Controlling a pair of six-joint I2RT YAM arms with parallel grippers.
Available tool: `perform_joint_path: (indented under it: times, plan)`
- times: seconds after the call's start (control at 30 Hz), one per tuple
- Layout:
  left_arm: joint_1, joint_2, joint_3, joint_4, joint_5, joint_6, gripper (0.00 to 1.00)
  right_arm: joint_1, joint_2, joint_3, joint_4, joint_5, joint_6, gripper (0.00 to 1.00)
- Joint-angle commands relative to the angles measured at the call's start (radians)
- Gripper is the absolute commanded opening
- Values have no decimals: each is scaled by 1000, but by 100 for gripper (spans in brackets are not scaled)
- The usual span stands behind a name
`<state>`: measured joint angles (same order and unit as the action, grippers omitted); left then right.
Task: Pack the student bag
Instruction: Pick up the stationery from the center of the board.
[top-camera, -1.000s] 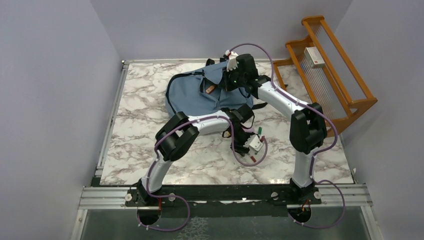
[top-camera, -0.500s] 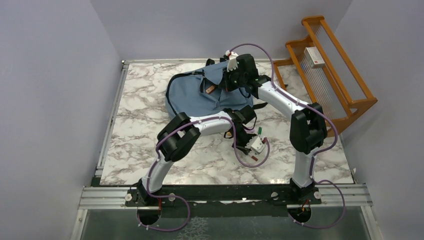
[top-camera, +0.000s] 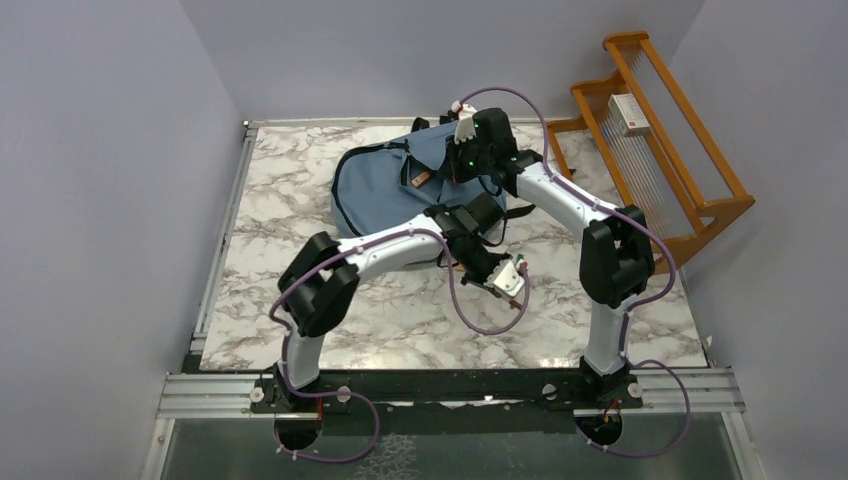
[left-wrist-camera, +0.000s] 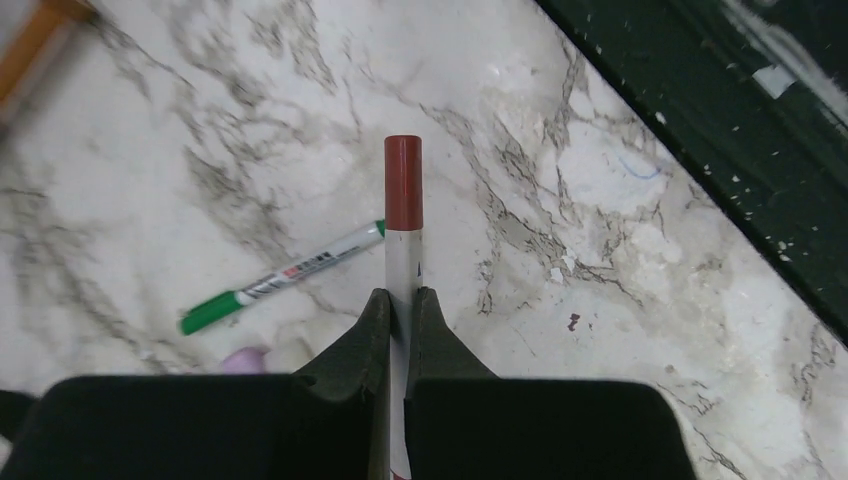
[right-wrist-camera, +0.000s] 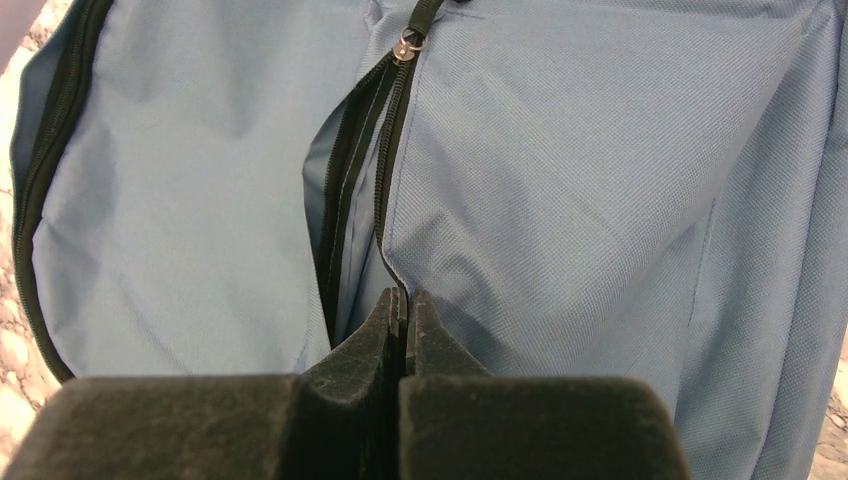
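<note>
Pinching student bag (right-wrist-camera: 560, 180) zip edge, right fingers (right-wrist-camera: 378, 335); left fingers (left-wrist-camera: 358, 345), marker (left-wrist-camera: 403, 200).

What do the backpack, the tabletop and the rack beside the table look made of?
Backpack: woven fabric, matte slate-blue; fine weave and soft folds show. Tabletop: marble-patterned, white with grey veins, smooth; real stone or printed laminate, cannot tell. Rack: likely wood, orange-brown with a slight sheen, thin pale rods between rails.

Robot lab cell: plain lilac partition walls (top-camera: 100, 200), marble-print table (top-camera: 260, 200), aluminium mounting rail (top-camera: 200, 396) in front
</note>
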<state>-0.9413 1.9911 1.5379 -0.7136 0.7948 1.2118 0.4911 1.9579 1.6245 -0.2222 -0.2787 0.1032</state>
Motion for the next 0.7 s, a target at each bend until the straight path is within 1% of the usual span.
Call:
perform_joint_path:
  times: [0.0,0.1,0.17,0.27,0.33,0.37,0.47,0.57,0.67]
  plan:
    - [49,-165,-49,0,149,-12,0,-8,-31,13,-36,2,-15,0]
    - [93,-236,-123,8,170,-30,0,-9,-37,7,-23,17,-14,0]
    - [136,-290,-195,43,189,-63,0,-8,-40,5,-15,25,-12,0]
    - [217,-387,-318,163,219,-170,0,-8,-43,3,-5,32,-7,0]
    - [265,-453,-396,265,206,-261,0,-9,-44,1,2,35,0,0]
    - [286,-484,-429,334,190,-312,0,-9,-42,1,3,33,3,0]
    - [343,-563,-505,465,131,-449,0,-9,-37,8,6,22,13,0]
    - [386,-631,-575,601,23,-611,0,-9,-34,13,6,14,22,0]
    - [419,-696,-644,696,-82,-722,0,-8,-33,8,5,13,27,0]
